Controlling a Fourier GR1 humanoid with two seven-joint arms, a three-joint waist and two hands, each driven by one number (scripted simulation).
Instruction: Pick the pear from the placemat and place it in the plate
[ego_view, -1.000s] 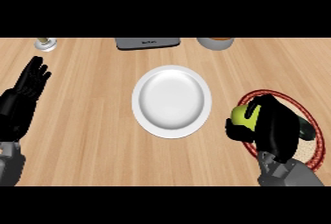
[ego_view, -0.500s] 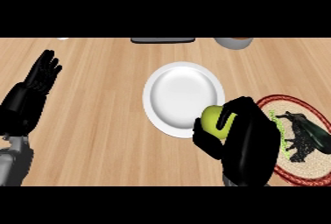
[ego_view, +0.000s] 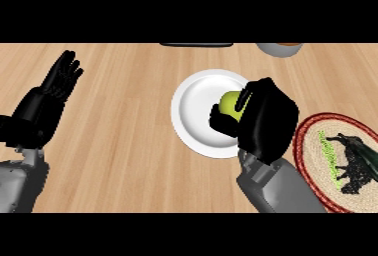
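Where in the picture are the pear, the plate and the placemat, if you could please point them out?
pear (ego_view: 229, 101), head view, on its visible green side beside the fingers.
plate (ego_view: 193, 107), head view, on the bare white left part.
placemat (ego_view: 314, 150), head view, on its woven surface inside the red rim.

A second ago I had the right hand (ego_view: 264, 117) over the placemat (ego_view: 341, 155), curled round the pear (ego_view: 232, 102). Half a second ago it sat between the mat and the plate (ego_view: 198, 107), just at the plate's rim. Now I have it over the plate's right half, the pear showing green at the fingers, above the white. I can't tell whether the pear touches the plate yet. With the hand gone, the mat lies uncovered and its dark figure shows. The whole view has shifted too: the plate and mat sit further right than before, and the things along the surface's far edge have slid almost out of sight.
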